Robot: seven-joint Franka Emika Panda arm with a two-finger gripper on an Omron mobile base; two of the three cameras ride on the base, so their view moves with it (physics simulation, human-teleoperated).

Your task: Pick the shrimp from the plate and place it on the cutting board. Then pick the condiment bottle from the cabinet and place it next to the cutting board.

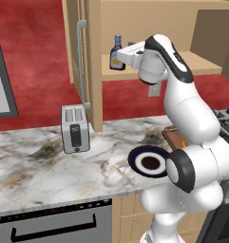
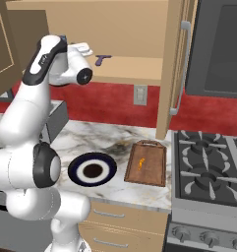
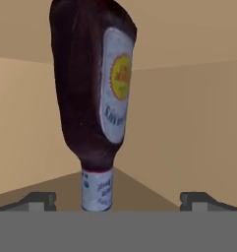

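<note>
Condiment bottle (image 1: 117,53) looks small, hard and smooth, so it could be knocked over easily. It should be held round its narrow neck. The gripper (image 3: 118,199) is opened wide and nothing is held.

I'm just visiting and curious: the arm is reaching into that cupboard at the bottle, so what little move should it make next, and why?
Probably ease forward a touch, then close. The tool is open, its fingertips either side of the condiment bottle without touching it. The shrimp already lies on the cutting board, so the bottle is what remains.
</note>
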